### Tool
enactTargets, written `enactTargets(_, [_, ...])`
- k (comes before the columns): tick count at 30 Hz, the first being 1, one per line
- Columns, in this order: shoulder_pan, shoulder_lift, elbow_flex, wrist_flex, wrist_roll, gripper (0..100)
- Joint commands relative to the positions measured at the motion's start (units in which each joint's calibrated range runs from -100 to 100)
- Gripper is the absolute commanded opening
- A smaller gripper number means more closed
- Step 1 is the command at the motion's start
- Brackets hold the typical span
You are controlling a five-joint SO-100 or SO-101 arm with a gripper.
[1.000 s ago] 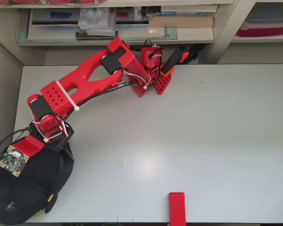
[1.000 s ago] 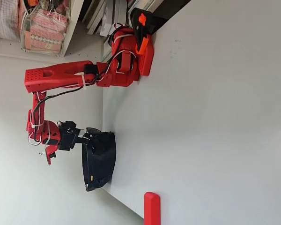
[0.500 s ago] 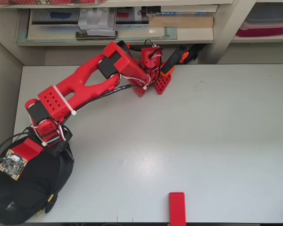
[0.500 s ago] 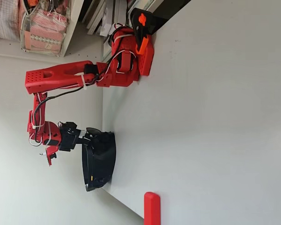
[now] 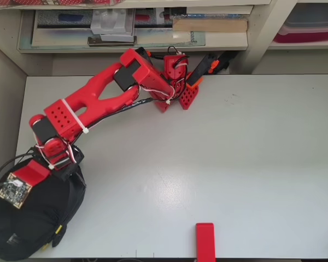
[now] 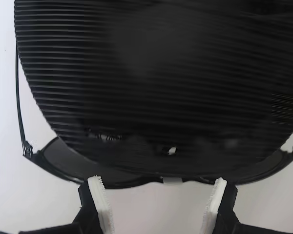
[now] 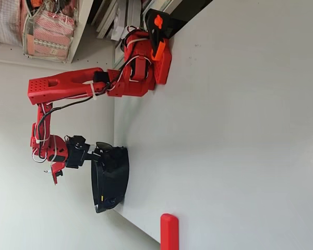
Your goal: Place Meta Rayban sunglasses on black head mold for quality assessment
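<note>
Red arm [image 5: 93,101] stretched over the table [image 5: 235,153] corner, wrist low above the mold [image 6: 156,78]. Glasses [image 6: 63,163] already seated across the ribbed black dome in the wrist view: dark lenses along its lower edge, bridge [image 6: 172,181] between the fingers, slim temple [image 6: 19,102] running up the left side. Gripper [image 6: 158,200] spread wide, white-padded fingers [image 6: 101,200] flanking the bridge and apparently clear of it, holding nothing. Fixed view, lying on its side, showing the gripper [image 7: 88,152] close against the mold [image 7: 112,177] at the table [image 7: 240,104] edge. Overhead, the mold [image 5: 30,218] a matte black mass under the wrist; yellow tip [image 5: 58,230] peeping at its side, probably a temple end, though small and dim. Glasses likely light, thin and springy, lenses glossy and easily smudged or scratched; bridge or the frame just beside it the safest hold, never the wire temples. Mold hard, rounded, finely ridged, heavy enough to stay put by the look of it; ridges likely to snag a sliding temple. Red block [image 5: 205,242] lying well apart near the front edge.
</note>
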Motion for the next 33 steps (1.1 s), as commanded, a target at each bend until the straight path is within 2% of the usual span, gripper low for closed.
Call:
enactTargets(1, [2.1, -2.5, -2.1, 2.6, -0.3, 93])
enactTargets(18, [0.6, -1.3, -2.2, 1.8, -0.6, 93])
enactTargets(33, [0.7, 2.9, -8.7, 2.8, -0.7, 93])
